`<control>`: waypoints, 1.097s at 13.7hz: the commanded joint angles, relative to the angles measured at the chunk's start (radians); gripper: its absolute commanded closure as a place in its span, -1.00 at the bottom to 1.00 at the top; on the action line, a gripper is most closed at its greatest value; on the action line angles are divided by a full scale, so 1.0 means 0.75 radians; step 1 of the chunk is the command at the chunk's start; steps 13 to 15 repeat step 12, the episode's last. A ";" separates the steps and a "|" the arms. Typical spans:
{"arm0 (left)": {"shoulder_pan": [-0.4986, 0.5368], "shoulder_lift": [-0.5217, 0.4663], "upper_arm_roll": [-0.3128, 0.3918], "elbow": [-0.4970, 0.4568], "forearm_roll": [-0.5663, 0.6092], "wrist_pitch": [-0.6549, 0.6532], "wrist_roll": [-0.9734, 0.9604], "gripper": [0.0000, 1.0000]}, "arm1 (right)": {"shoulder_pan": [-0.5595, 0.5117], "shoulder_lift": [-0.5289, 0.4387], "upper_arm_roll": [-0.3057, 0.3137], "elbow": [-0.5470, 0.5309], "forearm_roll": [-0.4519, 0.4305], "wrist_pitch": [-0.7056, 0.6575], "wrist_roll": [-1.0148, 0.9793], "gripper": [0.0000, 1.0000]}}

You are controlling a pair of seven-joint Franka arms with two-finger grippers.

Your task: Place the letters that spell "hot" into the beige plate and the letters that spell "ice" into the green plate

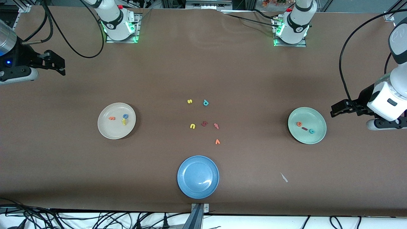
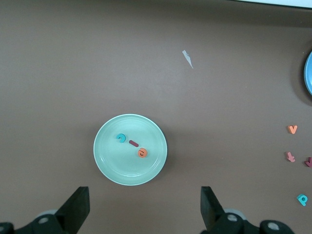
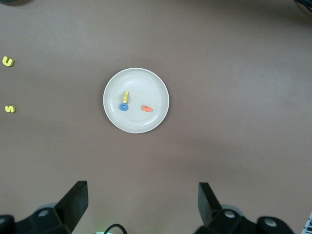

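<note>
- blue plate [image 2: 309,73]: cut by left wrist view edge, only a sliver of rim shows
- dark red letter [image 2: 308,162] beside the pink letter [image 2: 291,157]: clipped at the same edge, shape unreadable
- yellow "h" [image 1: 124,121] on beige plate [image 1: 108,130]: touches blue "o" [image 1: 125,116], outline too small to read
- left hand [image 2: 145,207], right hand [image 3: 142,204]: fingertips show, bodies cut off by frame bottom
</note>
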 commanded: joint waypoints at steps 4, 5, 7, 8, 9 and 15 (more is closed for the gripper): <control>0.002 -0.028 -0.008 -0.028 -0.006 0.013 0.027 -1.00 | 0.001 0.038 0.006 0.044 -0.002 -0.090 0.051 -1.00; 0.000 -0.028 -0.012 -0.028 -0.004 0.015 0.027 -1.00 | 0.001 0.038 0.006 0.044 -0.002 -0.107 0.077 -1.00; 0.000 -0.026 -0.014 -0.028 -0.004 0.017 0.027 -1.00 | 0.001 0.040 0.006 0.044 0.000 -0.107 0.082 -1.00; 0.000 -0.026 -0.014 -0.028 -0.004 0.019 0.027 -1.00 | 0.001 0.040 0.006 0.044 0.000 -0.107 0.082 -1.00; -0.002 -0.026 -0.014 -0.026 -0.006 0.019 0.027 -1.00 | 0.001 0.040 0.006 0.044 0.002 -0.107 0.082 -1.00; -0.002 -0.021 -0.014 0.008 0.072 0.019 0.027 -1.00 | -0.001 0.042 0.006 0.044 0.002 -0.103 0.086 -1.00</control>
